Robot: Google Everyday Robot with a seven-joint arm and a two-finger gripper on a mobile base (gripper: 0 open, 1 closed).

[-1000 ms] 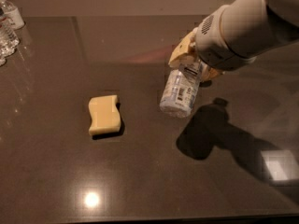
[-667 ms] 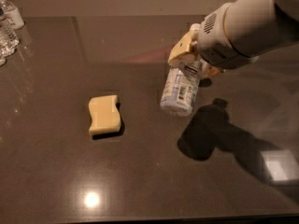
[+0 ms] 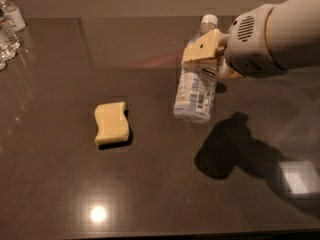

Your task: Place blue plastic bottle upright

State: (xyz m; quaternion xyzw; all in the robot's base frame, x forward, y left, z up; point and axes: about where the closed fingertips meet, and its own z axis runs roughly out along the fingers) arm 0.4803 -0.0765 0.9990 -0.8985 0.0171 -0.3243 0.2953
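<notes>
The blue plastic bottle (image 3: 196, 86) is clear with a white cap and a pale blue-white label. It hangs nearly upright, cap up and tilted slightly right, above the dark table (image 3: 150, 184). My gripper (image 3: 204, 48) reaches in from the right and is shut on the bottle's upper part, just below the cap. Its tan finger (image 3: 200, 46) lies across the front of the bottle. The bottle's base seems to hover just above the table, with its shadow to the lower right.
A yellow sponge (image 3: 111, 122) lies on the table left of the bottle. Several small clear bottles (image 3: 9, 26) stand grouped at the far left edge. My white arm (image 3: 280, 31) fills the upper right.
The bottle has swung from steeply tilted to nearly upright, cap now showing on top. The gripper has turned with it and stayed shut on it.
</notes>
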